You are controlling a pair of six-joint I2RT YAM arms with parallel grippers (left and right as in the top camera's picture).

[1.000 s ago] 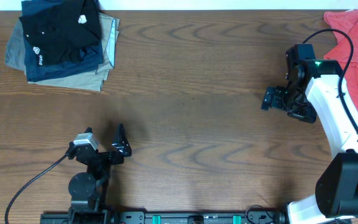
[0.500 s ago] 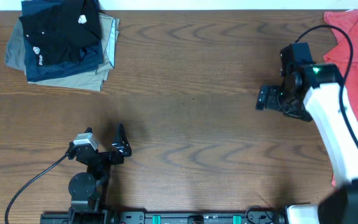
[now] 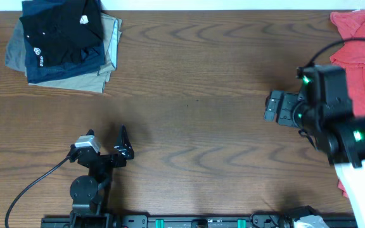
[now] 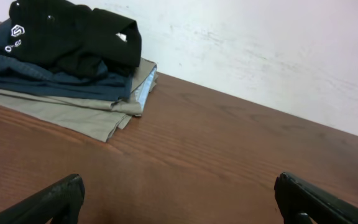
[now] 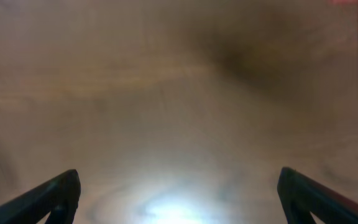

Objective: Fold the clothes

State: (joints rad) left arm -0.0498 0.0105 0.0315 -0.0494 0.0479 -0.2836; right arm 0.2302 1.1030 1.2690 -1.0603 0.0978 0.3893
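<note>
1. While both arms hang over bare wood, the black shirt (image 3: 59, 35) lies folded at the far left corner of the table (image 3: 195, 82), close to the wall (image 4: 260, 50).
2. It tops a stack, with a navy garment (image 3: 68, 71) under it and a khaki one (image 3: 75, 84) at the bottom.
3. Small white logos show on the shirt's upper face.
4. The left claw (image 4: 179, 198) stands wide open and empty near the front edge, well apart from the stack, and its camera faces the stack.
5. The right claw (image 5: 179, 193) is also spread wide, gripping nothing, over the right side of the table. Its own view is blurred.
6. A red shirt (image 3: 360, 44) lies at the far right corner, running along the right edge behind the right arm, well apart from the black shirt.
</note>
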